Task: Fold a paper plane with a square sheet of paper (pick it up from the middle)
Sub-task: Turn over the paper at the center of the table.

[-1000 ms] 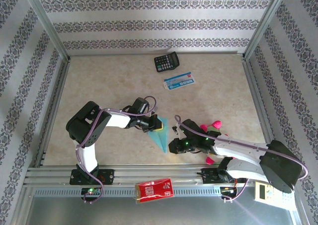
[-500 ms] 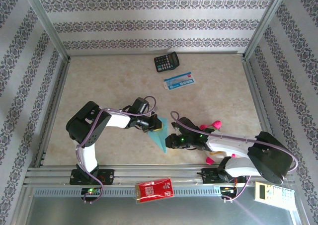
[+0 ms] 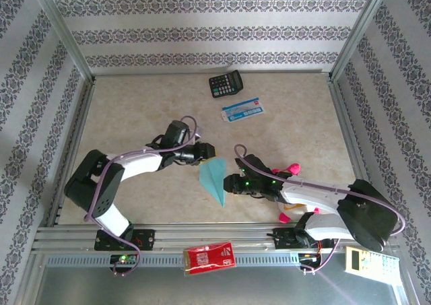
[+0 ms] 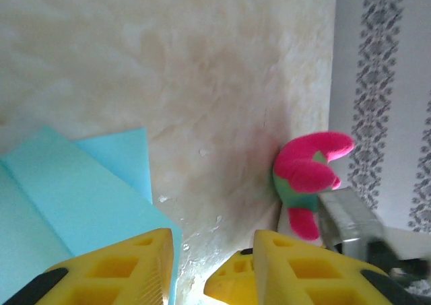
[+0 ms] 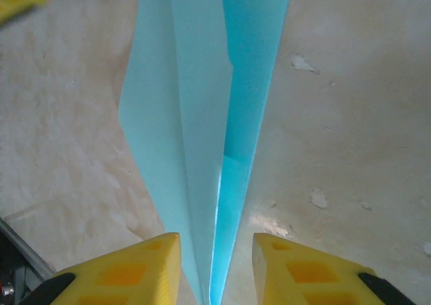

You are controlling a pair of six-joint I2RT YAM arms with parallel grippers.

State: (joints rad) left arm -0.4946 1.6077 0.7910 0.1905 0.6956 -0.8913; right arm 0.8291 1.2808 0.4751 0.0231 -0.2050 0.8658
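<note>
The square sheet of paper lies on the table folded into the paper plane [image 3: 214,178], a slim light turquoise dart with its wide end far and its tip near. My left gripper [image 3: 205,151] hovers just beyond the wide end, open, with nothing between its yellow fingers [image 4: 114,268]; in the left wrist view the paper plane [image 4: 74,190] lies to their left. My right gripper [image 3: 227,184] sits at the plane's right edge, open. In the right wrist view the paper plane [image 5: 202,116] runs down between the yellow fingers [image 5: 121,271], with a gap on both sides.
A black calculator [image 3: 225,84] and a blue-and-white card [image 3: 243,110] lie at the back. A pink and green plush toy [image 3: 286,172] [image 4: 310,177] sits beside the right arm. A red packet [image 3: 209,257] rests on the front rail.
Both grippers have opened and let go of the paper plane. The left gripper has drawn back up and to the left, and the plane now lies free on the table.
</note>
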